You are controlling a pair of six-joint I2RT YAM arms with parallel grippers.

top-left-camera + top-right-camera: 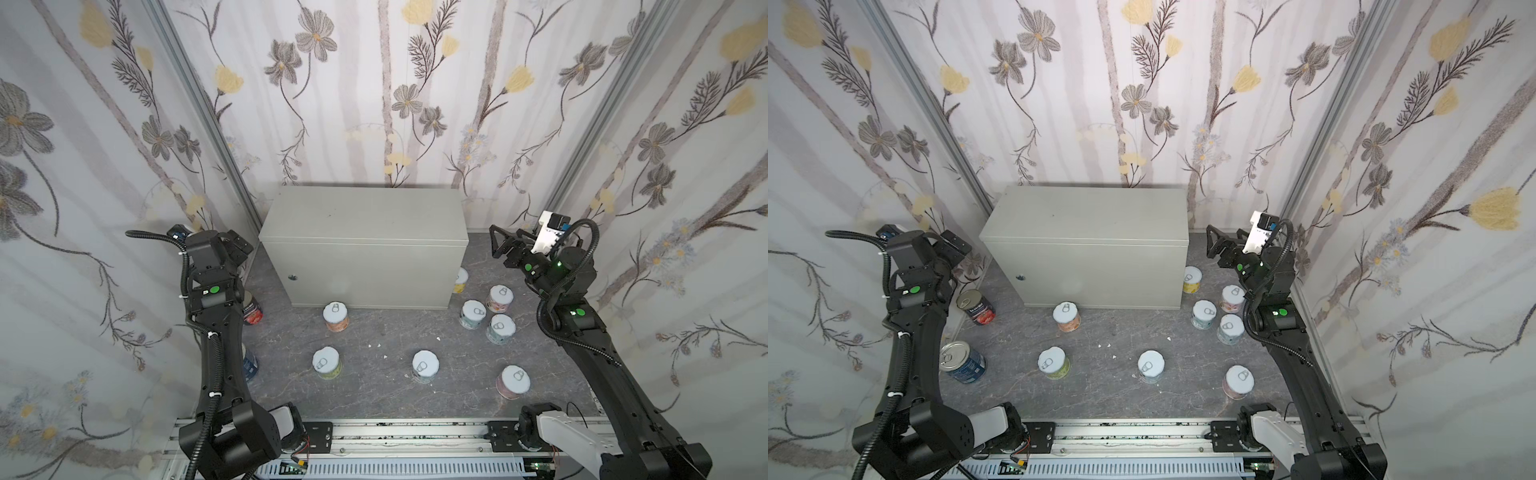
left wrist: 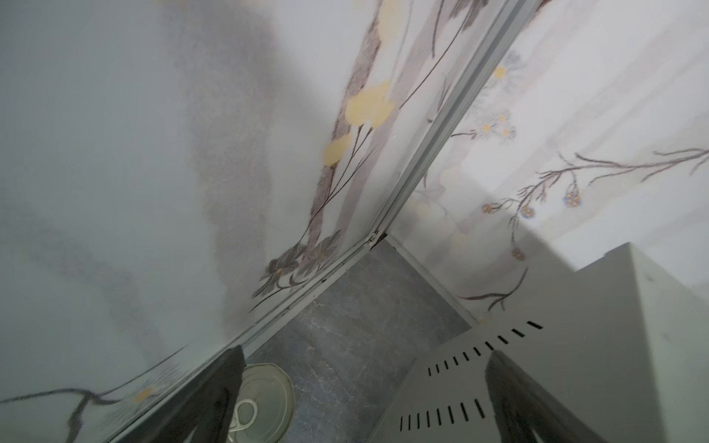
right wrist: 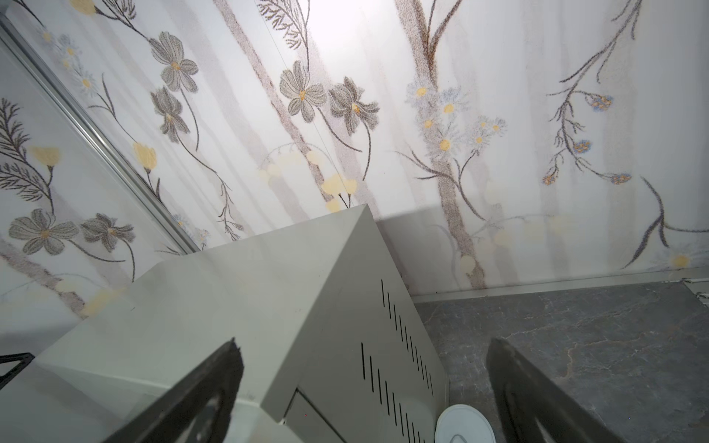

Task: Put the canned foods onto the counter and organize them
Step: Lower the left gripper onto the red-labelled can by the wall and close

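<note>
**Tins (image 1: 1151,365) down, none up, and the nearest picks lie underneath**

Canned foods (image 1: 1053,363), ten in all, stand upright on the dark marbled surface (image 1: 1113,399), long axes vertical. None is on the counter (image 1: 1084,216) yet.

Nearest the rail (image 1: 1121,436), three short tins form a loose row ending in the pink-labelled tin (image 1: 1239,380). The near tall can (image 1: 963,361) stands close beside the left arm (image 1: 909,353).

A step back, the orange-labelled tin (image 1: 1066,316) sits just before the counter's front. The right-hand cluster (image 1: 1230,328) of three short tins gathers near the right arm (image 1: 1304,374).

Farther on, the far tall can (image 1: 976,307) stands off the counter's left front corner, and the yellow-labelled tin (image 1: 1192,279) sits just beside its right end.

Above them, the left claw (image 2: 366,353) hangs with fingers spread and nothing between them. Its wrist view catches the far tall can (image 2: 264,402) by one finger. The right claw (image 3: 364,341), likewise spread and empty, hovers off the right end, with the yellow-labelled tin (image 3: 464,424) showing between its fingers.

Each claw's closest pick appears to lie below it and slightly back toward the rail. A descent from above seems the likely call, with the left arm taking the tall cans and the right arm the cluster.

At the back, against the flowered wall (image 1: 1100,104), the counter's flat top carries nothing.
</note>
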